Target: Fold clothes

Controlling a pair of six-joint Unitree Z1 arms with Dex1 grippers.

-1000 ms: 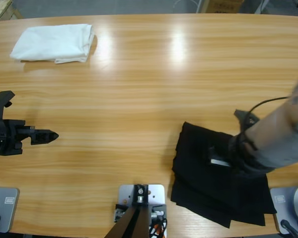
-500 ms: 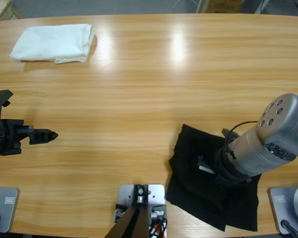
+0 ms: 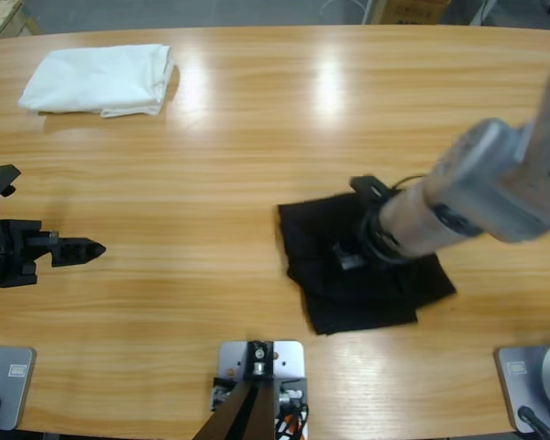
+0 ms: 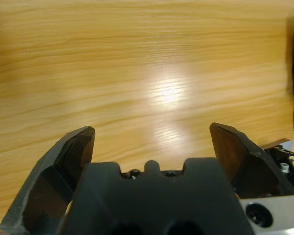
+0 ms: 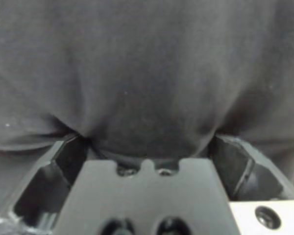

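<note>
Two hands. Right hand (image 3: 346, 257) presses into the folded shirt (image 3: 321, 298) at 5 o'clock on the surface (image 3: 257, 165); its jaws are apart. Left hand (image 3: 90, 248), 9 o'clock, jaws apart, empty. White garment (image 3: 99, 80), 11 o'clock.

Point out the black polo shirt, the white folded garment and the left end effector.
black polo shirt (image 3: 316, 247): high view, on its bare left part, clear of the arm.
white folded garment (image 3: 101, 78): high view, on the middle of its top layer.
left end effector (image 3: 93, 247): high view, at its black tips over bare table.
</note>
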